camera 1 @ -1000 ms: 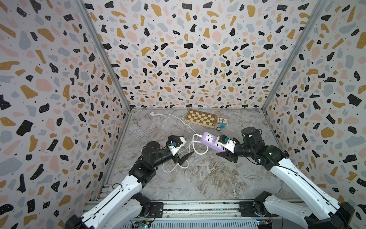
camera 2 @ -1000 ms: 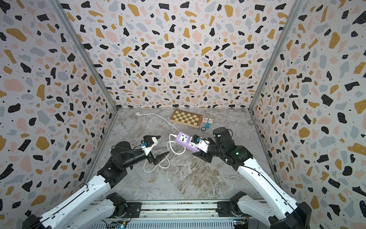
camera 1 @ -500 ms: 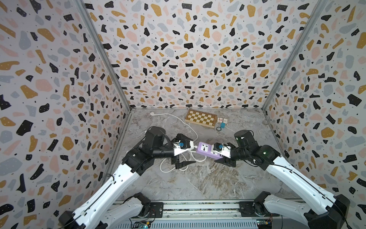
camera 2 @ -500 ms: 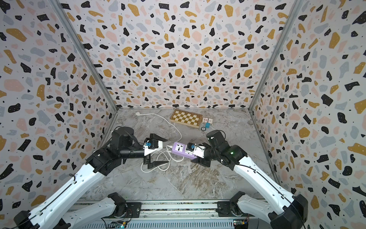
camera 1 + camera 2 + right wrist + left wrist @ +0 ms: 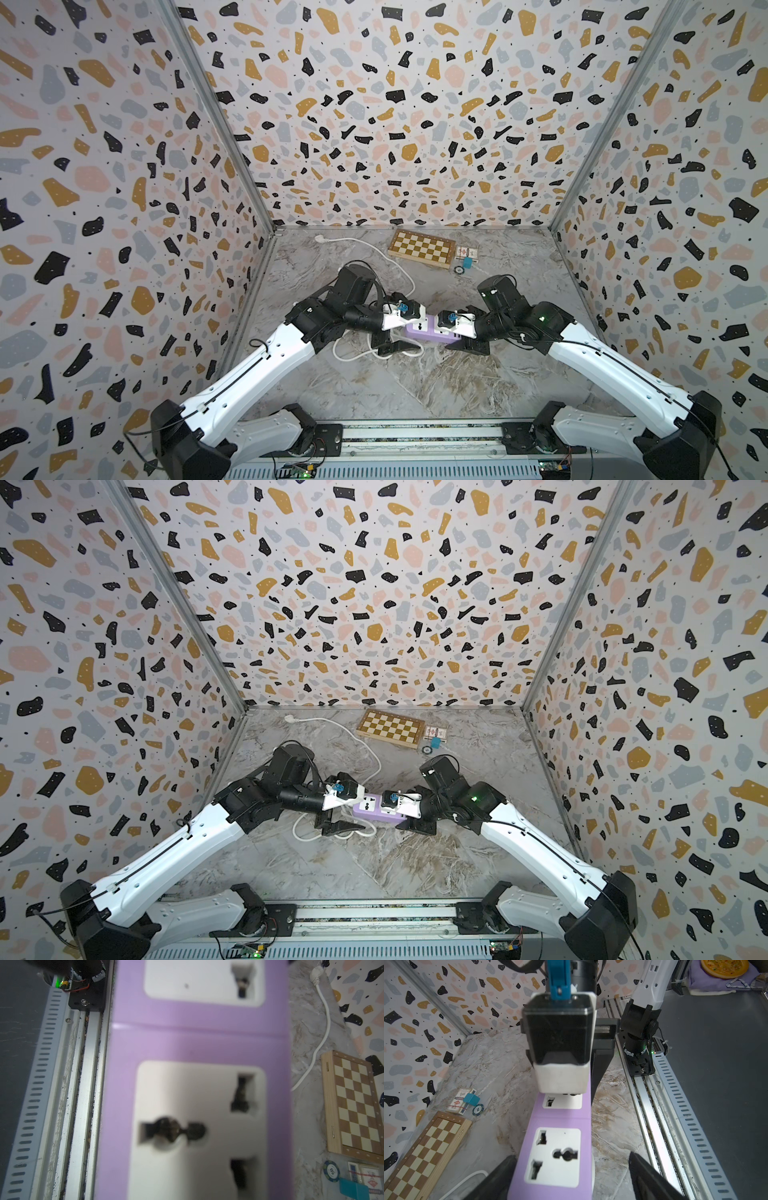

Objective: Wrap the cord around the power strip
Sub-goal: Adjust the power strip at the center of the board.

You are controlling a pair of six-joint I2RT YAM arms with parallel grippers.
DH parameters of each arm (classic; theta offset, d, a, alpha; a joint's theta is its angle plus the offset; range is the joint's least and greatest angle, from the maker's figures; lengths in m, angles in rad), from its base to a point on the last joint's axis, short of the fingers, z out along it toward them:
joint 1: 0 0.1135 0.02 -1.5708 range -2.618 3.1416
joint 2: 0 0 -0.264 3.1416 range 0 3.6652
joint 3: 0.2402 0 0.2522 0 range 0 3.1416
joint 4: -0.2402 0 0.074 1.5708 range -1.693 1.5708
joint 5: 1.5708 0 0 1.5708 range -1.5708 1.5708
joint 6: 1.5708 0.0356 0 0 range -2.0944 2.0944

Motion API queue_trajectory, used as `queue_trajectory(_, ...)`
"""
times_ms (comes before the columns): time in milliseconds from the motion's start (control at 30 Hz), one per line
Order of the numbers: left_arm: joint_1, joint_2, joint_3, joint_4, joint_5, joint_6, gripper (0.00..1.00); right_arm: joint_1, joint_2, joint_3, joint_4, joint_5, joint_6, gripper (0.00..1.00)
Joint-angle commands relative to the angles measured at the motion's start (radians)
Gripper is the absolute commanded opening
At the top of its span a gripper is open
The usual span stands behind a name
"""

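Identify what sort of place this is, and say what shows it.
Probably a robot test booth: patterned wall panels enclose a marbled tabletop, the left arm and right arm stand on a metal rail at its front, and a chessboard lies at the back.

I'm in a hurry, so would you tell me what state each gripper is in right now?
Left gripper: open, straddling the power strip.
Right gripper: closed, holding the power strip's other end.

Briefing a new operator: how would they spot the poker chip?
Start at the checkered wooden chessboard by the back wall. At its end nearer the right arm lies a pack of playing cards; the dark round poker chip lies just in front, the only disc, marked 50.
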Motion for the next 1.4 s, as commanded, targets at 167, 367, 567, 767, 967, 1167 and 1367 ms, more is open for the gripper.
queue_trajectory(167,-0.013,0.039,0.040,0.030,0.036,-0.012,0.70,0.018,-0.008,0.043,0.013,0.001,-0.036,0.20)
queue_trajectory(367,-0.028,0.048,0.034,0.052,0.052,-0.030,0.52,0.019,-0.017,0.026,0.028,0.009,-0.038,0.20)
queue_trajectory(567,-0.028,0.021,0.033,0.033,0.073,-0.026,0.22,0.019,-0.071,-0.003,0.087,0.018,-0.029,0.42)
queue_trajectory(767,-0.028,-0.076,-0.031,0.164,0.127,-0.136,0.07,0.001,-0.223,-0.109,0.228,-0.063,-0.018,0.72)
queue_trajectory(967,-0.028,-0.124,-0.089,0.251,0.163,-0.213,0.04,-0.024,-0.309,-0.173,0.292,-0.167,0.014,0.83)
queue_trajectory(1167,-0.028,-0.111,-0.100,0.259,0.160,-0.190,0.04,-0.027,-0.261,-0.126,0.260,-0.279,0.042,0.82)
queue_trajectory(1367,-0.028,-0.138,-0.133,0.360,0.127,-0.189,0.05,-0.029,-0.226,-0.121,0.284,-0.342,0.097,0.83)
